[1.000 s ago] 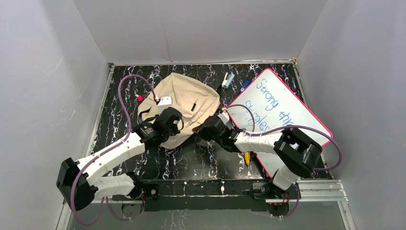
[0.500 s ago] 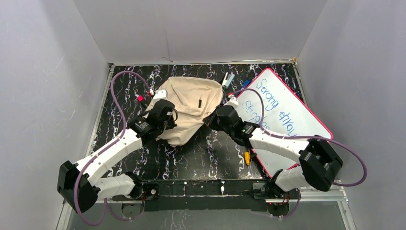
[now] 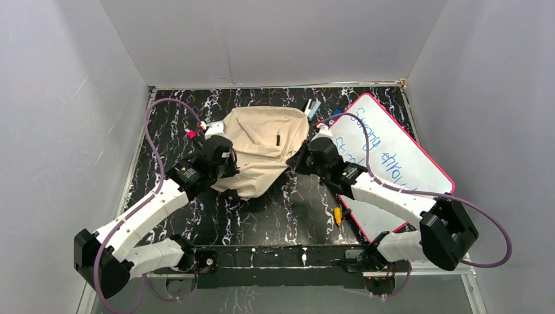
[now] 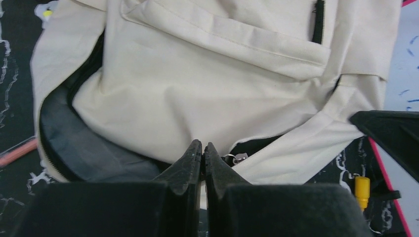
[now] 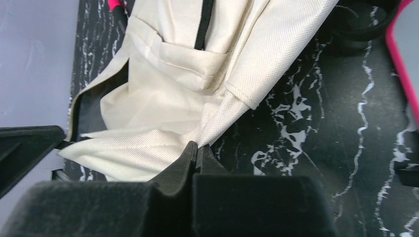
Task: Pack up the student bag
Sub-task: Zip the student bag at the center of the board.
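The student bag [image 3: 263, 142], cream fabric with a black zipper, lies bunched at the middle of the black marbled table. My left gripper [image 3: 229, 169] is shut on the fabric at the bag's near left edge. In the left wrist view its jaws [image 4: 203, 148] pinch cream cloth beside a metal zipper pull [image 4: 237, 159], and the grey lining [image 4: 81, 150] shows through the open zipper. My right gripper [image 3: 296, 163] is shut on the bag's near right corner. The right wrist view shows those jaws [image 5: 196, 146] closed on a fold of the cream cloth [image 5: 148, 98].
A pink-framed whiteboard [image 3: 393, 163] with blue writing lies to the right of the bag. A yellow-capped marker [image 3: 338, 214] rests at its near edge. A small white and blue item [image 3: 312, 108] and a blue marker [image 3: 336, 113] lie behind the bag, and a red piece [image 3: 192, 133] to its left.
Both arms have risen further above the table, lifting the near side of the bag. Both grippers stay shut on the fabric.
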Motion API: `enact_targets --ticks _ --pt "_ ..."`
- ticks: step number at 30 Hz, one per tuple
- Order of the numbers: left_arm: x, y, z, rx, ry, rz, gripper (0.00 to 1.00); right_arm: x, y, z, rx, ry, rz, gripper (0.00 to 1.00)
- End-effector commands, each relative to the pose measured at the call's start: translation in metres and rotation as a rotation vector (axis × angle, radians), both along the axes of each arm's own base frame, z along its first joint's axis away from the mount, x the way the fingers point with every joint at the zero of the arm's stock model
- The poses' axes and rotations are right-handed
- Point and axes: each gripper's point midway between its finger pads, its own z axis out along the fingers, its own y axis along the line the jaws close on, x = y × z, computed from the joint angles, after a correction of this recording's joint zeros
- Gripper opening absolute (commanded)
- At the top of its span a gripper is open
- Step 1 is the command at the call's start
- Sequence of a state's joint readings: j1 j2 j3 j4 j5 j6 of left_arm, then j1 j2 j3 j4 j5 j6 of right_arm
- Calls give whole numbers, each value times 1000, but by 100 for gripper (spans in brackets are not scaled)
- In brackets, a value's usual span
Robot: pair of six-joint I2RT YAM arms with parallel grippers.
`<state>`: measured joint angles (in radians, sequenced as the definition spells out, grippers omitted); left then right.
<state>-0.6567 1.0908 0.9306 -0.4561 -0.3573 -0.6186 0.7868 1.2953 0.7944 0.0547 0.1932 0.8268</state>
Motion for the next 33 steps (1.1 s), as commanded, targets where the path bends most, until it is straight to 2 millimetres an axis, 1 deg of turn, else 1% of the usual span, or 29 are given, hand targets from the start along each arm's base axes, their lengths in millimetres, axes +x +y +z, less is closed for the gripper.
enact_targets --ticks 1,3,5,6,7,10,11,12,14,18,21,23,26,27,28,30,33 --pt "-19 80 -1 238 20 183 0 25 -74 -8 -226 -77 -171 0" --pt "-26 75 -8 195 36 160 0 22 -63 -1 -204 -126 -81 0" --pt "-33 68 -19 155 60 127 0 16 -47 10 -159 -200 37 0" --pt "-36 64 -24 133 73 111 0 11 -39 19 -134 -257 109 2" --pt "-38 59 -29 108 85 98 0 4 -31 27 -109 -309 182 8" --pt "-43 51 -40 62 110 76 0 -16 -14 53 -72 -463 375 34" --pt "-45 51 -43 60 116 75 0 -22 -11 62 -65 -507 425 41" --pt "-45 50 -43 53 117 75 0 -28 -7 68 -59 -544 474 45" --pt "-45 47 -44 40 119 68 0 -42 -2 77 -63 -613 590 55" --pt "-44 43 -46 30 122 58 0 -65 12 91 -16 -712 753 58" --pt "-43 41 -47 18 123 55 0 -81 30 99 -9 -812 865 68" --pt "-44 40 -46 9 121 55 0 -88 44 105 -21 -898 915 75" --pt "-43 38 -46 -1 117 53 0 -98 69 99 -57 -983 1015 78" --pt "-43 38 -44 -4 114 52 0 -102 79 96 -78 -1007 1050 79" --pt "-43 37 -44 -5 114 50 0 -104 90 88 -106 -1021 1083 80" --pt "-42 35 -43 -13 108 40 0 -105 108 78 -163 -1058 1120 80" --pt "-42 34 -42 -17 108 30 0 -105 129 70 -212 -1112 1161 81"
